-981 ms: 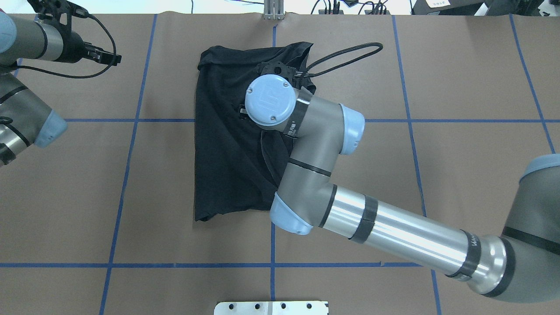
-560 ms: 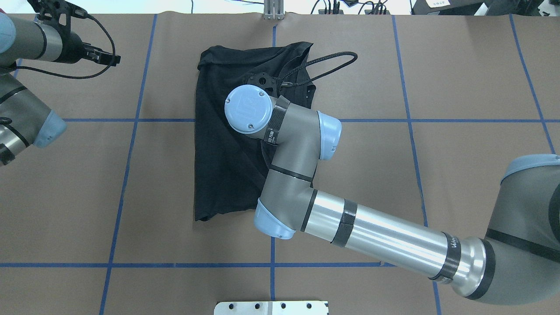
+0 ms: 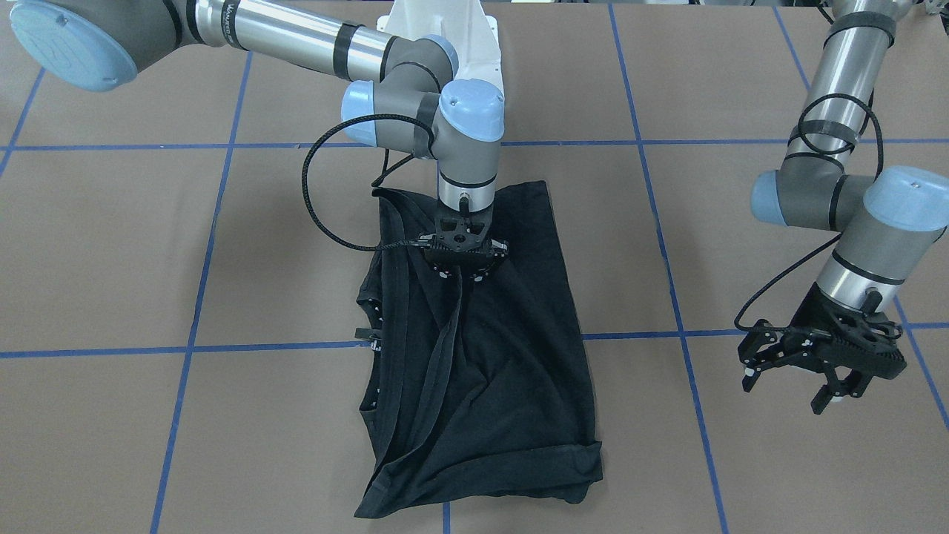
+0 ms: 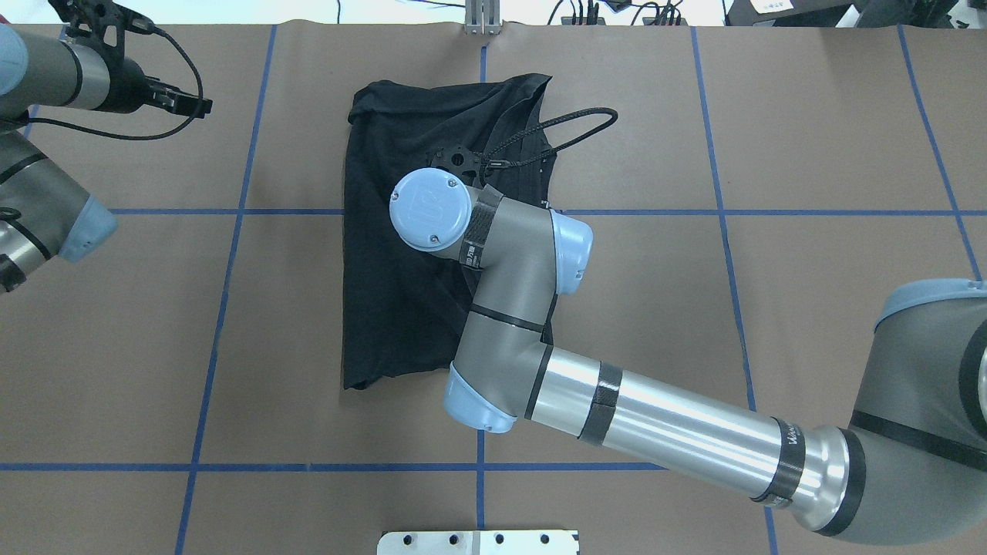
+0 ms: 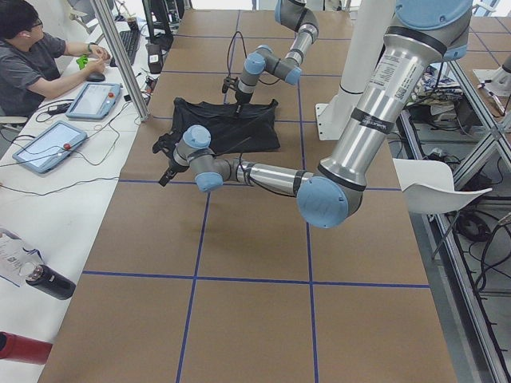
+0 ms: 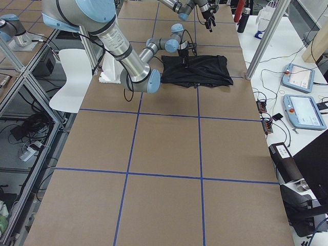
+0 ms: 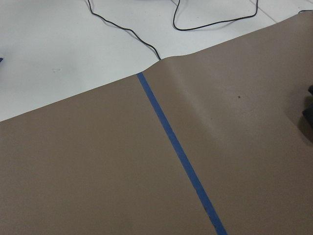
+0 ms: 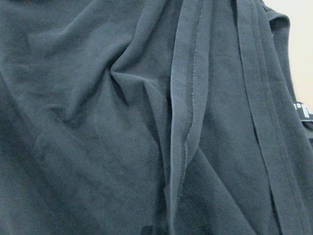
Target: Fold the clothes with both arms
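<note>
Black cotton, the T-shirt (image 3: 519,371) lies in the middle of the tabletop (image 3: 222,259), doubled lengthwise into a long panel with no print showing and 1 hem running as a ridge down its length. The right arm (image 3: 465,170) stands straight down on the panel's half nearer the robot. Creases fan out from its tip, which suggests it is pinning or pinching the cloth for the next fold. Its fingers merge with the dark fabric, so I cannot tell whether they grip. The left fingers (image 3: 830,387) hang spread wide and empty above bare tabletop, well apart from the shirt, probably parked clear of this fold. With 2 loose layers, the top one could slip.
</note>
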`<state>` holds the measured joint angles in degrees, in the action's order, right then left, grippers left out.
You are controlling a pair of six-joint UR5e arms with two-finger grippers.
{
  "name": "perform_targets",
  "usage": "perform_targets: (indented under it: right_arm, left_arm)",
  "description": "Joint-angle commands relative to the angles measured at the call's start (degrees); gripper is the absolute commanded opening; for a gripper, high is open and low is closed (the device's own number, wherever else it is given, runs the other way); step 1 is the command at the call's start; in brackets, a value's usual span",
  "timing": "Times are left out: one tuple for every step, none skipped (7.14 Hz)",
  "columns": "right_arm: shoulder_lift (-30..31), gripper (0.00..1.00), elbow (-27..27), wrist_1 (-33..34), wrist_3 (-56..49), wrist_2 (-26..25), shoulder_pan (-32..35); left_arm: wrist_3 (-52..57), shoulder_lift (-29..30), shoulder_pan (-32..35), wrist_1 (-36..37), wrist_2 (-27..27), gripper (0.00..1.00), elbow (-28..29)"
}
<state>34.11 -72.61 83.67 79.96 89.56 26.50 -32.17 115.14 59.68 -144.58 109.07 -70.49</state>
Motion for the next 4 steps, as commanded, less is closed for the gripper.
perform_targets:
  right_arm:
    - [-0.01, 0.03, 0.01, 0.09, -0.42, 0.0, -0.04]
    - [0.08, 0.0, 0.01, 0.09, -0.51, 0.0, -0.04]
    - [0.17, 0.0, -0.07, 0.18, -0.51, 0.0, -0.04]
    - [0.25, 0.0, -0.86, 0.18, -0.51, 0.17, 0.13]
  left_arm:
    - [0.0, 0.0, 0.0, 0.0, 0.0, 1.0, 0.0]
    - [0.0, 0.0, 0.0, 0.0, 0.0, 1.0, 0.0]
    - [0.0, 0.0, 0.0, 0.0, 0.0, 1.0, 0.0]
    - [0.0, 0.0, 0.0, 0.0, 0.0, 1.0, 0.0]
